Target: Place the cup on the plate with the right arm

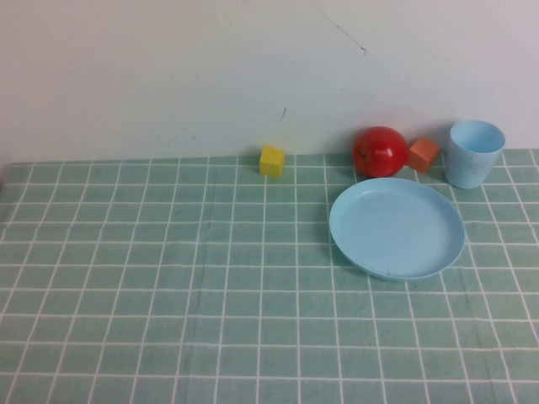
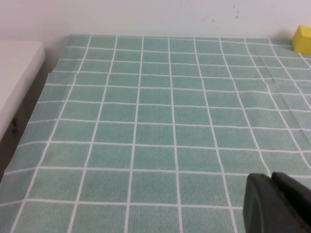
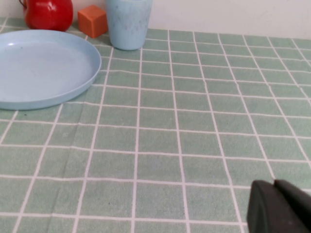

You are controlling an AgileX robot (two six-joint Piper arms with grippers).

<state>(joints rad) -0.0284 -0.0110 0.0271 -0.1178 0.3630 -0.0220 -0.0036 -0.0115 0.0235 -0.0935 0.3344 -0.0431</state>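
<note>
Bench (image 1: 168,278) covered in a green checked cloth with white lines fills the high view, backed by a pale wall. The plate (image 1: 397,228), light blue and round, is seen lying flat on the right half of the bench. The cup (image 1: 475,153) is stood upright on the cloth just behind the plate's far right edge, apart from the plate and close to the wall. A red apple (image 1: 380,151) is placed just behind the plate's far rim, and an orange block (image 1: 424,154) is set between the apple and the cup. A yellow block (image 1: 271,160) is set well to the left of the apple.

The left gripper (image 2: 278,204) is shown low over bare cloth; the right gripper (image 3: 279,208) is shown likewise, well short of the cup. Each pair of jaws is pressed together.
</note>
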